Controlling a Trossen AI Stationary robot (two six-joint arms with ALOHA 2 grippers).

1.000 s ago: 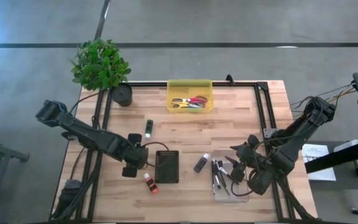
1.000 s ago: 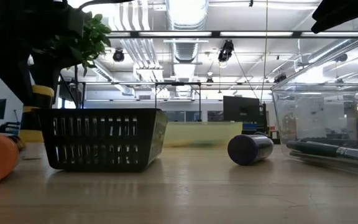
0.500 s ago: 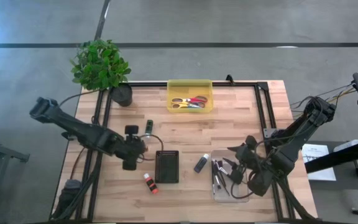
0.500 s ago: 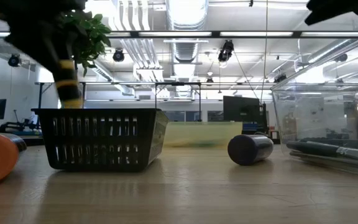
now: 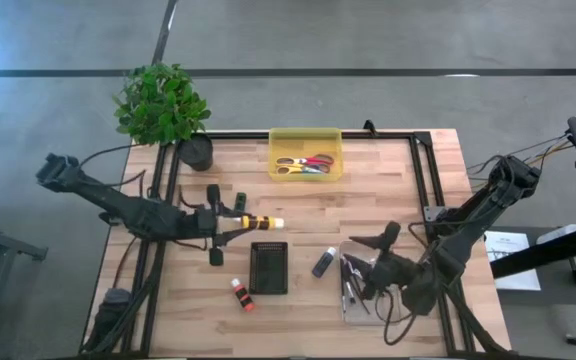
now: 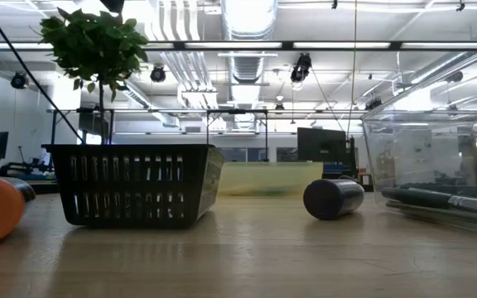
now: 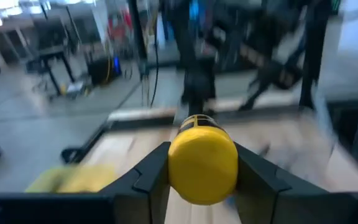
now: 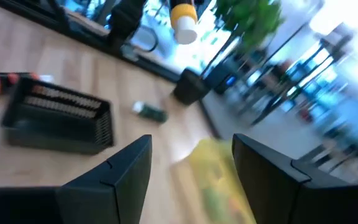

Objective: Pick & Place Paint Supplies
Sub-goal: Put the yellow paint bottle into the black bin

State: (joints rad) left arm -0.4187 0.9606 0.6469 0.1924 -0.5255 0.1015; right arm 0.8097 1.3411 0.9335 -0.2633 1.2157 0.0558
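Reaching over the table, left gripper (image 5: 236,221) fingers clamp a yellow tube (image 5: 261,221) (horizontal); right gripper (image 5: 365,268) fingers apart.

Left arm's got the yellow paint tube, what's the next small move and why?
Probably carry it toward the right gripper to hand it over. The left gripper is shut on the yellow tube, lifted just behind the basket, while the red tube and green tube lie loose on the table.
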